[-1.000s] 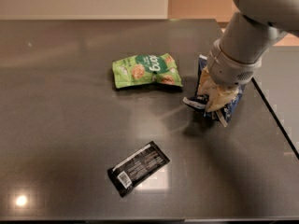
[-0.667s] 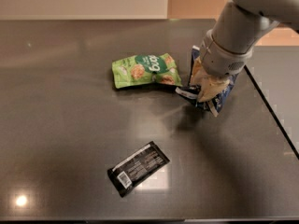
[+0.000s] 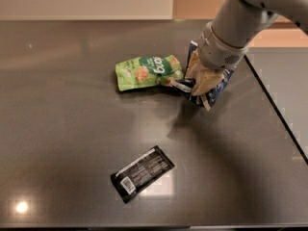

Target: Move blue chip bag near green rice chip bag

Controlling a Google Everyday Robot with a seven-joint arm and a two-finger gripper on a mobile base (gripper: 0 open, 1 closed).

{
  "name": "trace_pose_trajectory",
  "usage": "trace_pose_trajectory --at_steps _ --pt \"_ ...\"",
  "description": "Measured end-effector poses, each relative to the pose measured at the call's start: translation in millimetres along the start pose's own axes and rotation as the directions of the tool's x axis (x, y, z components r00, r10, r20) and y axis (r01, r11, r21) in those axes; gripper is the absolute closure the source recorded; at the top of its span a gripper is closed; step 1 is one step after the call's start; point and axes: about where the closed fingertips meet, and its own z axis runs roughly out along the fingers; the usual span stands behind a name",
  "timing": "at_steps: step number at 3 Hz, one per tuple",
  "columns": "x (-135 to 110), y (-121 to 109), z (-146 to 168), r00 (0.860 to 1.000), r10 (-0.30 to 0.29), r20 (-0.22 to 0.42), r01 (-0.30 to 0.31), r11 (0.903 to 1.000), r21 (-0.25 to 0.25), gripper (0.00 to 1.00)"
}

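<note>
A black packet (image 3: 143, 173) lies at 6 o'clock on the dark table (image 3: 57, 129), well apart from the action. Beyond it, toward 2 o'clock, the gripper (image 3: 198, 83) is releasing the blue bag (image 3: 217, 86), which hangs crumpled around it, seemingly just off the surface. The green bag (image 3: 149, 72) lies at the gripper's 9 o'clock, long axis running 9-to-3, its right end just beside the blue bag's nearest corner; contact cannot be told, and a set-down here looks enough.
</note>
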Motion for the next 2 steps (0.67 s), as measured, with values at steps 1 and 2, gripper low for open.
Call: trace_pose_trajectory --at_steps 1,2 --pt "-4.8 -5.5 7.1 0.999 0.022 0.049 -0.022 0.9997 -0.007 0.36" --pt "-7.0 -8.3 10.7 0.995 0.046 0.094 -0.045 0.9989 -0.009 0.13"
